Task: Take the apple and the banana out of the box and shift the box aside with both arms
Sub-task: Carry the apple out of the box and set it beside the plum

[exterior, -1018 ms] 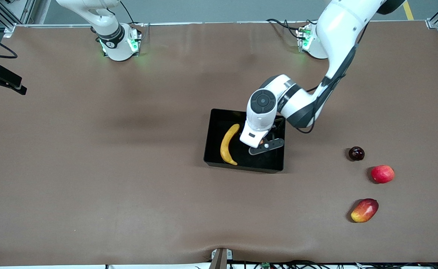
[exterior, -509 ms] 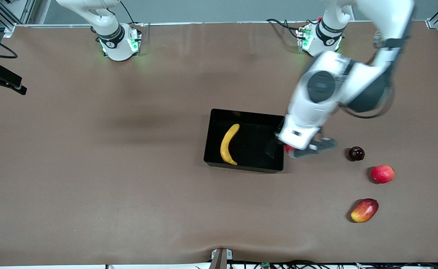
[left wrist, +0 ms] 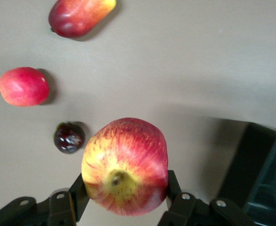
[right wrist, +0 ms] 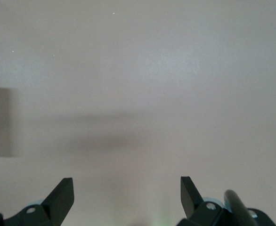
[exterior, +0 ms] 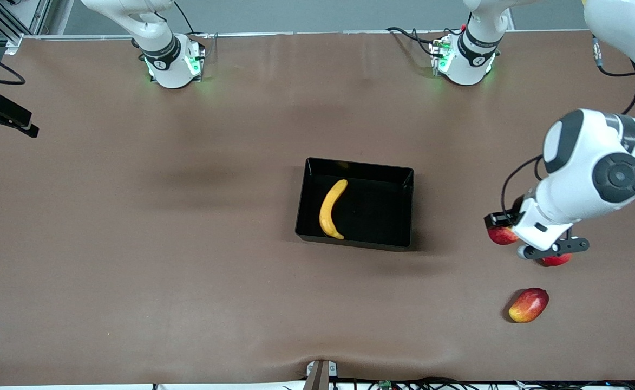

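Red-yellow apple [left wrist: 125,165] now out of box [exterior: 404,176], carried off by left gripper [left wrist: 124,207] toward left arm's end of table [exterior: 187,271]; a second ago that gripper was down inside box. First fruit nearly done. Left jaws pinch apple between them, stem dimple facing camera, over spot beside dark plum [left wrist: 69,137]. Banana [exterior: 332,209] alone in box. Right gripper [right wrist: 127,193] waits, jaws spread, over bare table.
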`<state>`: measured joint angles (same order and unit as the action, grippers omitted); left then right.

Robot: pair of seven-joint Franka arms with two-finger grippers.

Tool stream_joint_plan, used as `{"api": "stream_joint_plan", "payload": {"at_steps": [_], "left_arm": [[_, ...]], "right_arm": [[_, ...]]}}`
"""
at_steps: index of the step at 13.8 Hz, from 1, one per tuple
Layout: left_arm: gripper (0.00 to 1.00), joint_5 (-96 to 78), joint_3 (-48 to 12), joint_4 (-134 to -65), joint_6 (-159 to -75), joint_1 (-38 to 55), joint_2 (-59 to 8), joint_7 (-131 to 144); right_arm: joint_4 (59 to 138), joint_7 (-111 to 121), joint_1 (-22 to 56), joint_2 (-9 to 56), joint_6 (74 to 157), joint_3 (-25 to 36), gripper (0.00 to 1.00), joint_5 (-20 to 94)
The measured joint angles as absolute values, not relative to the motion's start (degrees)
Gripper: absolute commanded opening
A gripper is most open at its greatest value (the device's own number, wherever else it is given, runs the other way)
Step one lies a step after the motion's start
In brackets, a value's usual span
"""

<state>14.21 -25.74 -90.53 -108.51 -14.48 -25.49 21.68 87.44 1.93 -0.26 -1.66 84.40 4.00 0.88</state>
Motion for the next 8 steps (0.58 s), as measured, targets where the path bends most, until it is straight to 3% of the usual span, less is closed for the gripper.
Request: {"api": "stream_joint_plan", "payload": {"at_steps": [8], "left_arm": [[0.00,28.83,-25.41,-93.86,-128.56,-20.90,-39.73,20.24]], "right_arm": [[87.42,1.93,-0.27,-1.65,84.43,4.02,1.00,0.88]]}}
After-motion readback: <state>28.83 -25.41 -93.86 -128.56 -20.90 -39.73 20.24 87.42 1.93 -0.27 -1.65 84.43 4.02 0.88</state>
